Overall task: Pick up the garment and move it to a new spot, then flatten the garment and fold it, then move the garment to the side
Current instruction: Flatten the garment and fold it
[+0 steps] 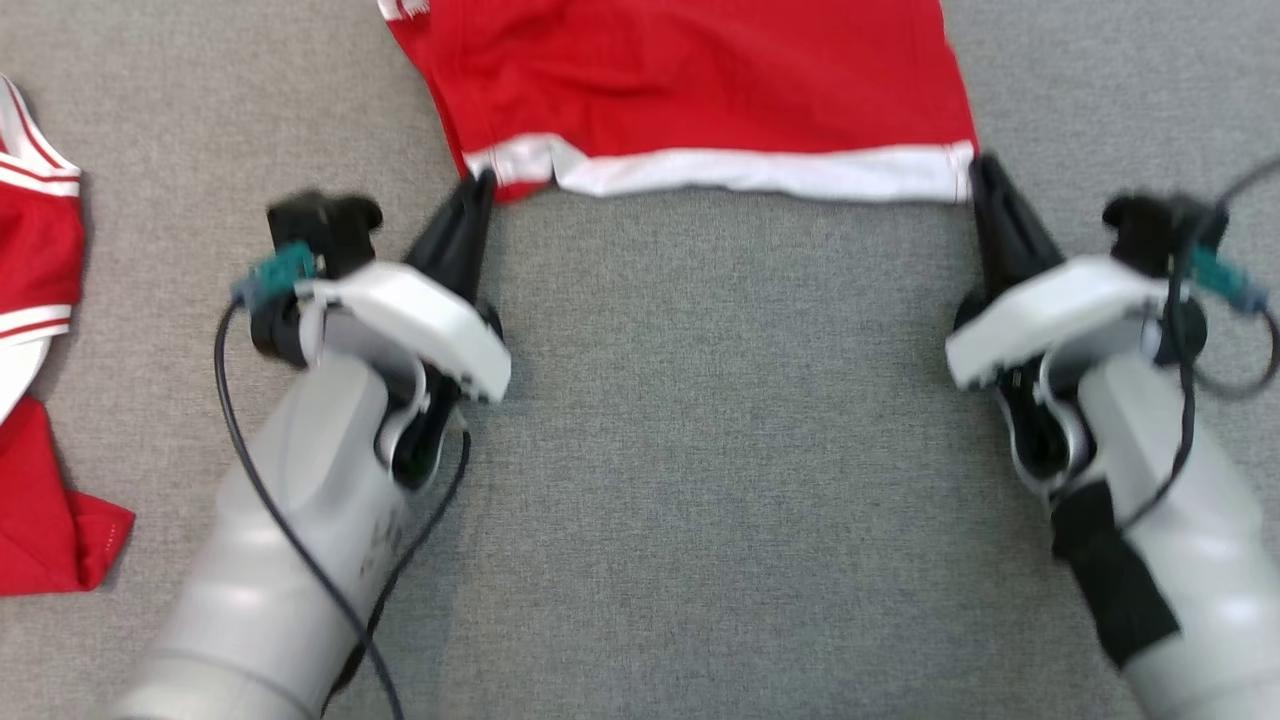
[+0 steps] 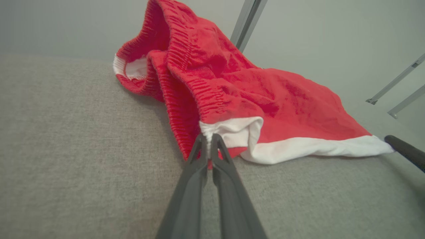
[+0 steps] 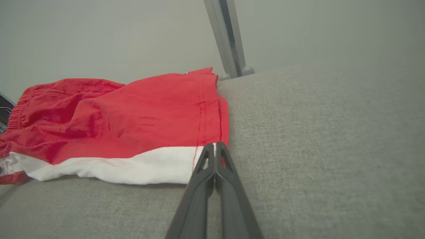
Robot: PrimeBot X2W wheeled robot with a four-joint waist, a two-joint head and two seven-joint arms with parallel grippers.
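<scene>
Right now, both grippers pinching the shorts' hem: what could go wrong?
Left gripper pinches only a bunched corner of the shorts at its tips; a pull may slip it. They lie crumpled on that side; dragging could set the folds. Another red garment lies beside the left arm; a sweep might catch it.

Red garment (image 1: pixel 700 90), white hem band, ribbed red waistband. Surface (image 1: pixel 720 450) plain grey, flecked weave. Second garment (image 1: pixel 35 260) red with thin white stripes.

Red garment (image 1: pixel 700 80), white hem, rumpled, on grey fabric
</scene>
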